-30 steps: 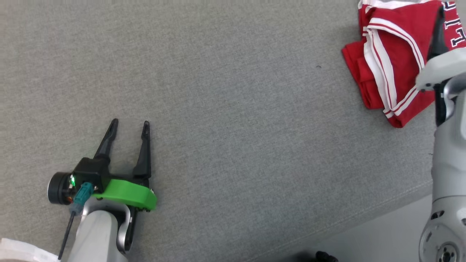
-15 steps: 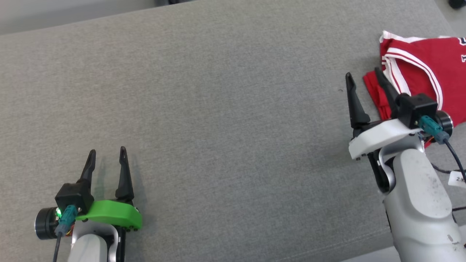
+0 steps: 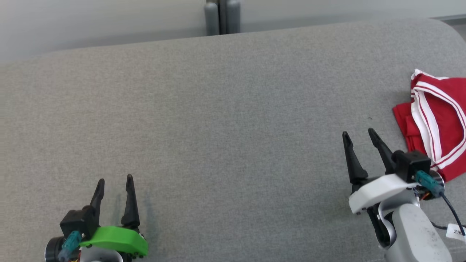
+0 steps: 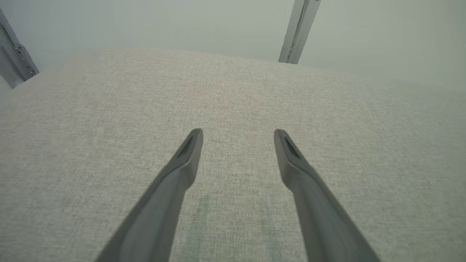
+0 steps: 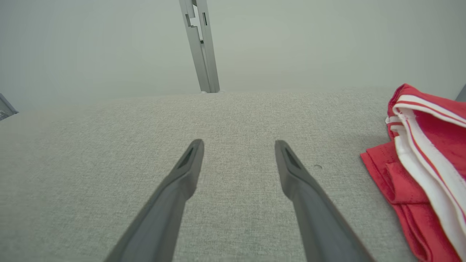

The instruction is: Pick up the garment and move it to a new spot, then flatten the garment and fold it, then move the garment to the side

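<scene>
Currently we hold left hand (image 3: 115, 178) and right hand (image 3: 357, 131) open and empty over the counter (image 3: 233, 109), garment (image 3: 440, 123) beside the right.

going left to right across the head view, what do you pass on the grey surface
left gripper, fingers apart → right gripper, fingers apart → red and white garment at the right edge

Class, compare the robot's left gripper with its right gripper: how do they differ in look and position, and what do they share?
The left gripper has a green body; the right gripper has a white one. The left gripper sits far from the red garment; the right gripper is close beside it. Both are open and empty, with two long dark fingers.
</scene>
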You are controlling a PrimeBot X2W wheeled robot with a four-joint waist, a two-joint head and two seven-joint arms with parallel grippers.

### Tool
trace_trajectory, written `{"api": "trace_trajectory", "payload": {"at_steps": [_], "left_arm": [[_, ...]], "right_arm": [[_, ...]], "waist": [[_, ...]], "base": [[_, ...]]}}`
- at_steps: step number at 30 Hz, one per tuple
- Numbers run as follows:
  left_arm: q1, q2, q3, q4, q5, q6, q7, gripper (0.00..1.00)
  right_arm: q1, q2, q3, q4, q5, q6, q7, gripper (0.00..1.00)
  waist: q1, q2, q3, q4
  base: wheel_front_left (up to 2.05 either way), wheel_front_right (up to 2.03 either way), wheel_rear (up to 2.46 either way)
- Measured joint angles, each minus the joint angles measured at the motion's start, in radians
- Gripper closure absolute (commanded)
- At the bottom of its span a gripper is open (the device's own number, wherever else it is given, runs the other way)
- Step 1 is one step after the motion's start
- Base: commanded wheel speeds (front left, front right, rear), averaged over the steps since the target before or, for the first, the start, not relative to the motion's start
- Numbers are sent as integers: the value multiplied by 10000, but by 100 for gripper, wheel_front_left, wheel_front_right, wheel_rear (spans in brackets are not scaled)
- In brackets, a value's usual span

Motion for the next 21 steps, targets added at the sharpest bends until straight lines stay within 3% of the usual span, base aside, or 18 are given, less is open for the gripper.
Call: {"api": "trace_trajectory", "payload": {"at_steps": [15, 16, 21], "left_arm": [[1151, -6, -161, -251, -311, 73, 2, 0], [1185, -13, -159, -293, -387, 73, 0, 100], [1219, -79, -173, 157, -414, 73, 21, 100]], "right_arm": [[1623, -4, 215, -48, 207, 0, 0, 0], [1648, 8, 236, -52, 234, 0, 0, 100], [1942, 77, 251, 347, 253, 0, 77, 100]], "waist": [[0, 0, -1614, 124], [0, 0, -1647, 95], [-1, 0, -1656, 98]], "base": [[0, 0, 0], [0, 0, 0], [0, 0, 0]]}}
